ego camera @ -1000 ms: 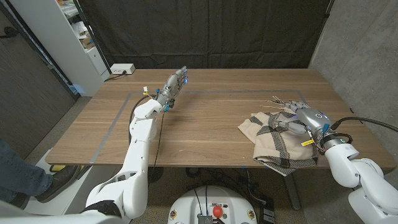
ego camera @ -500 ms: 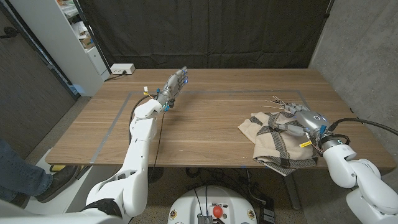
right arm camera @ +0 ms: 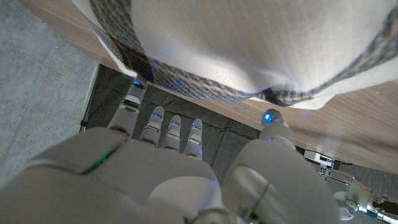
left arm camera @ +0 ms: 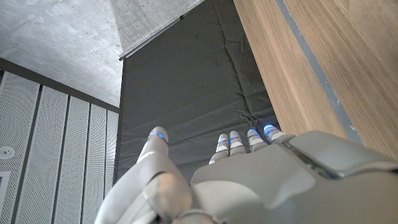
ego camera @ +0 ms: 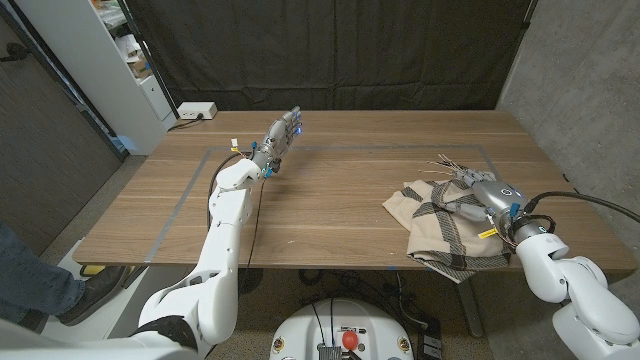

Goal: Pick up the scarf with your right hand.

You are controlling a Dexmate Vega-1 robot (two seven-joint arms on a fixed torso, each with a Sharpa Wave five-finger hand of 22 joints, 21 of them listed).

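Right hand [ego camera: 481, 194]: lower right of the head frame, over the right part of the scarf [ego camera: 440, 228], wrist toward the table's near edge. Fingers [right arm camera: 153, 126] apart and reaching forward in the right wrist view, thumb set off to one side, nothing between them. Open, no grip yet.

Contact: cannot tell whether palm or fingertips touch the cloth; the hand covers that spot in the head view.

Scarf: beige with dark plaid bands, bunched in loose folds at right of the frame, near the front edge of the table [ego camera: 330, 220]. Fringe [ego camera: 445, 160] sticks out on the far side, beyond the hand. A near fold seems to reach the table edge.

Step in hand: judged as settling onto the cloth before closing. Lift not begun.

Doing it well: press down into the thick bunched part, not a single flat layer; gather several folds between thumb and fingers before closing. Close fully, then raise straight up, so the trailing fabric does not drag off the near edge.

Risk: a thin pinch may slip, or lift one layer only.

Left hand [ego camera: 281, 137]: upper middle of the head frame, far side of the table, raised with fingers extended toward the dark curtain [left arm camera: 205, 99]. Holding nothing, well apart from the scarf.
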